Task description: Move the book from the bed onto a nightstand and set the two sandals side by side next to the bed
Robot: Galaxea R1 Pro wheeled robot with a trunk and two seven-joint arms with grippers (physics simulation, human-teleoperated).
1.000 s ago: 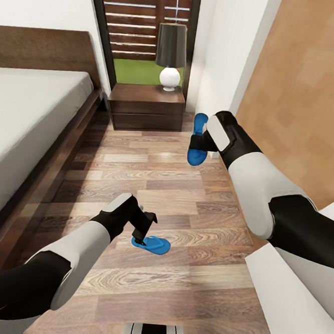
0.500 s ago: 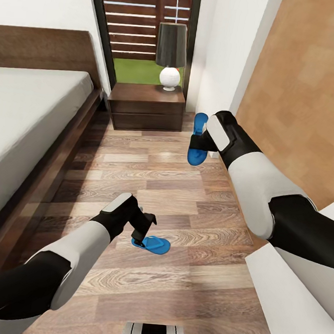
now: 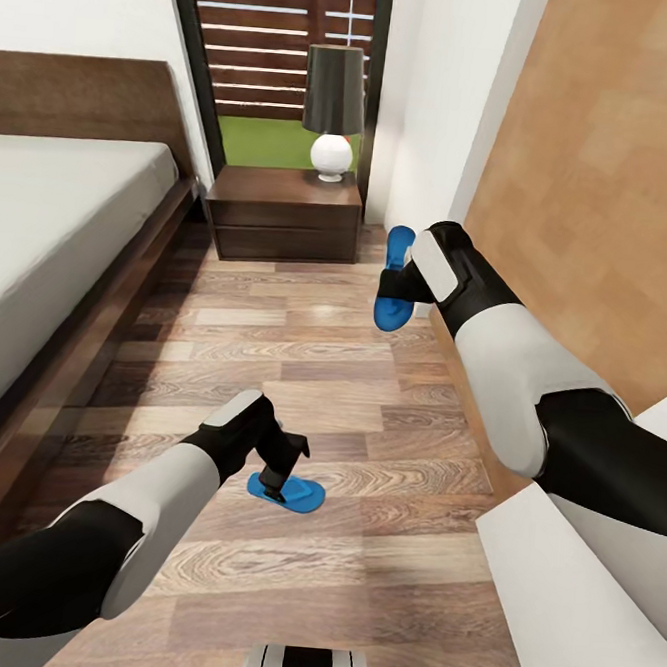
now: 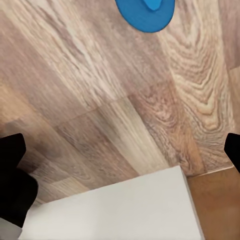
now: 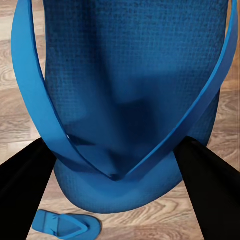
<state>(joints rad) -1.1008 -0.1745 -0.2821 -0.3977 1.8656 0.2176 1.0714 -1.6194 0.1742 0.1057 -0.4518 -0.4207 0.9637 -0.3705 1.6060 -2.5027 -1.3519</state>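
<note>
One blue sandal (image 3: 299, 492) lies flat on the wood floor, an arm's length out from the bed (image 3: 51, 221). My left gripper (image 3: 280, 483) hangs just over its near end, open, fingers (image 4: 14, 186) spread wide with bare floor between them and the sandal (image 4: 145, 12) beyond the tips. The other sandal (image 3: 393, 276) hangs toe-down in the air by the white wall, my right gripper (image 3: 398, 284) shut on it. In the right wrist view its sole and straps (image 5: 125, 90) sit between the fingers, the floor sandal (image 5: 66, 225) below. The nightstand (image 3: 283, 214) stands by the headboard. The book is out of view.
A lamp (image 3: 333, 123) with a dark shade and white round base stands on the nightstand, before a tall window. A light wooden panel (image 3: 595, 194) and a white wall close the right side. A white surface (image 3: 584, 594) is at lower right.
The whole picture has slid slightly left, so the camera moved. Both arms hold their poses; the right still grips its sandal, the other stays on the floor.
</note>
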